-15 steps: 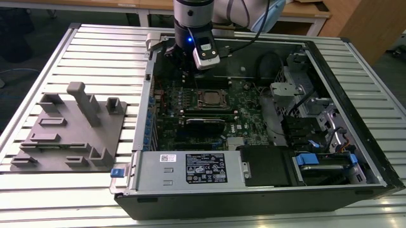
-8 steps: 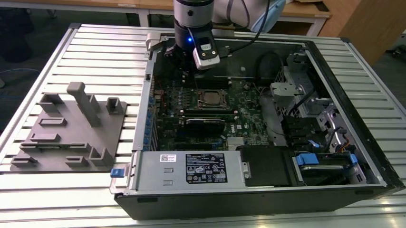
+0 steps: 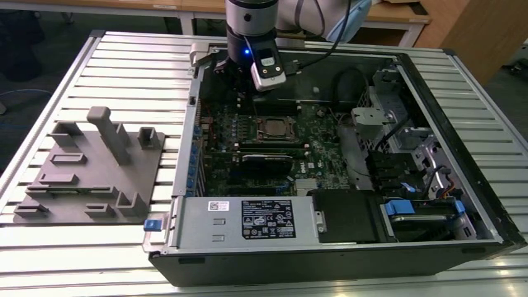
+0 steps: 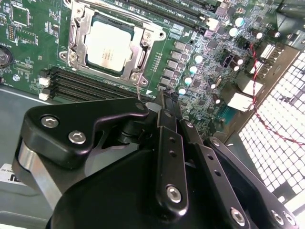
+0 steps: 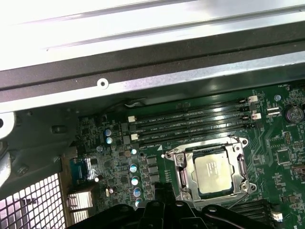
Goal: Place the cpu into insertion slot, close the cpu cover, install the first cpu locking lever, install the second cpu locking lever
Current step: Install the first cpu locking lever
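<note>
The cpu (image 4: 107, 45) lies flat in the insertion slot (image 4: 76, 36), its dull silver top showing through the window of the cpu cover (image 4: 138, 47), which lies down over it. Both wrist views show this; in the first wrist view the cpu (image 5: 217, 171) sits inside the cover frame (image 5: 238, 167). Thin wire levers (image 4: 139, 88) run along the socket's sides. My gripper (image 4: 163, 102) is shut and holds nothing, hovering a short way off the socket's corner. In the exterior view the gripper (image 3: 246, 83) hangs over the board's far edge, beyond the socket (image 3: 276, 129).
The open computer case (image 3: 462, 93) lies on a slatted metal table. Memory slots (image 5: 190, 121) run beside the socket, with capacitors (image 4: 193, 69) close to my fingers. A long black card (image 3: 266, 159) sits nearer the front. A grey fixture block (image 3: 95, 167) stands at the exterior view's left.
</note>
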`<act>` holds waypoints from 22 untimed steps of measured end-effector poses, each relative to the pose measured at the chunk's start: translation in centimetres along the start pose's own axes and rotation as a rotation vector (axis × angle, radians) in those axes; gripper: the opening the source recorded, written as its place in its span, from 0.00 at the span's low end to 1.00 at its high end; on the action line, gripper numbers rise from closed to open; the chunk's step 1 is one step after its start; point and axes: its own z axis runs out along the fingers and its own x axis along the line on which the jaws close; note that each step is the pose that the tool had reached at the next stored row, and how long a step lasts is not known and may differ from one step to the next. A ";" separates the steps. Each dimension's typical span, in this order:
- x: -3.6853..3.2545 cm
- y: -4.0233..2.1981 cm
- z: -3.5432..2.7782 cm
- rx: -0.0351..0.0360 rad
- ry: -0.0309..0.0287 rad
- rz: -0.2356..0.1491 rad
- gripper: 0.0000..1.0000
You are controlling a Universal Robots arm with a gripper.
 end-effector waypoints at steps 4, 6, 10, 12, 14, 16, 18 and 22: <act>0.01 -0.01 0.00 -0.0125 0.0023 0.000 0.10; 0.02 -0.02 0.00 -0.0310 0.0059 0.001 0.10; 0.12 -0.04 0.01 -0.0377 0.0071 0.001 0.10; 0.29 -0.07 0.03 -0.0394 0.0074 0.001 0.10; 0.35 -0.09 0.04 -0.0406 0.0077 0.000 0.10; 0.36 -0.09 0.06 -0.0406 0.0080 -0.002 0.10; 0.37 -0.10 0.09 -0.0407 0.0083 -0.006 0.10; 0.38 -0.10 0.11 -0.0406 0.0088 -0.011 0.10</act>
